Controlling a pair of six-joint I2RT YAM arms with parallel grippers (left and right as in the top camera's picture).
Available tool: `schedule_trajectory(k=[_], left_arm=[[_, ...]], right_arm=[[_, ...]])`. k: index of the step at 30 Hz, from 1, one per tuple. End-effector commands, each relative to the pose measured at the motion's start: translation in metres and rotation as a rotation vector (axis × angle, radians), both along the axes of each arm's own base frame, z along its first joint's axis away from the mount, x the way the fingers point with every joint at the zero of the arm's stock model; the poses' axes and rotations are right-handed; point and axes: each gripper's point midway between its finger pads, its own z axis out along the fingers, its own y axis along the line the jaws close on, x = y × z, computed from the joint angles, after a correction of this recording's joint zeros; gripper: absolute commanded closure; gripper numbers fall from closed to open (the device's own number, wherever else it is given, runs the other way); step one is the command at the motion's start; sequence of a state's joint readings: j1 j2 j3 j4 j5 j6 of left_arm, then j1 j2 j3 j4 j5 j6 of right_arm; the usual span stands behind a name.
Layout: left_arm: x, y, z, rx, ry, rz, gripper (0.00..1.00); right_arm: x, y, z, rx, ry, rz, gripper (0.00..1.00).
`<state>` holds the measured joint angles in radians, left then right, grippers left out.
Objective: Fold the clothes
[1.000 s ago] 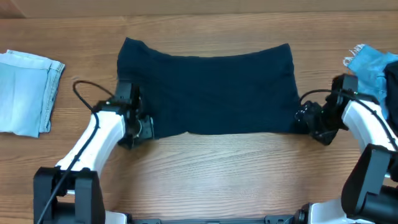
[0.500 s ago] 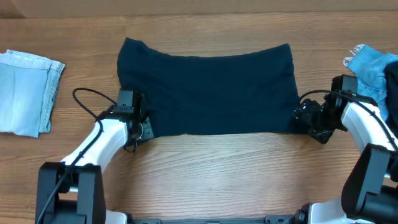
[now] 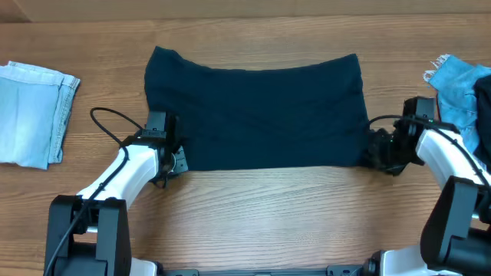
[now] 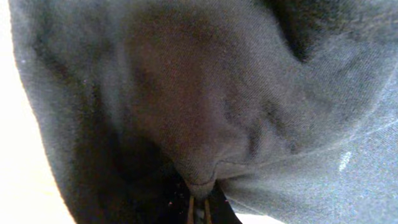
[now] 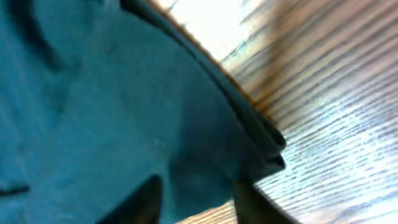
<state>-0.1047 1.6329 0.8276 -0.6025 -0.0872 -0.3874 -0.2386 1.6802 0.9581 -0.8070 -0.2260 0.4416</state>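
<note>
Overhead view: navy garment [image 3: 253, 107] lies flat at frame centre, judged thin, limp and light. At its lower-left corner the left gripper [image 3: 177, 157] is pinched closed on fabric. The right gripper [image 3: 374, 150] straddles the lower-right corner, grip unconfirmed. Corners suit holding.

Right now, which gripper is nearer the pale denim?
Left. Left gripper pinches the garment's near-left corner, toward the denim; the right gripper is at its near-right corner, the garment's width farther.

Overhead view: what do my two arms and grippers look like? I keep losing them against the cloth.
The left arm and right arm match: white rounded links, black joints, black bases. A thin black cable loops off each wrist. The left gripper and right gripper are black and blocky, blending with the navy garment.
</note>
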Motion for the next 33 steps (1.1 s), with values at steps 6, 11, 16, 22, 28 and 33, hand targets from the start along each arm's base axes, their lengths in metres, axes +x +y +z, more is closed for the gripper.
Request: schedule_trajectory(k=[6, 11, 16, 22, 28, 33], left_arm=[[-0.015, 0.023, -0.012, 0.107, 0.069, 0.029, 0.96], [-0.016, 0.023, -0.012, 0.107, 0.07, 0.029, 0.95], [-0.02, 0.028, -0.011, 0.129, 0.086, 0.032, 0.95], [-0.028, 0.042, -0.011, 0.143, 0.119, 0.065, 0.94], [-0.027, 0.045, -0.011, 0.144, 0.12, 0.043, 0.91], [-0.03, 0.044, -0.011, 0.143, 0.134, 0.036, 0.89]], right_arm=[[0.003, -0.015, 0.001, -0.093, -0.017, -0.016, 0.81], [-0.002, -0.019, -0.018, -0.119, -0.031, -0.071, 0.84], [-0.011, -0.036, -0.033, -0.186, -0.031, -0.13, 0.87], [-0.009, -0.076, -0.03, -0.255, -0.061, -0.22, 0.88], [0.036, -0.047, 0.001, -0.064, -0.236, -0.078, 0.7], [0.062, -0.009, 0.037, 0.157, -0.38, 0.014, 0.66]])
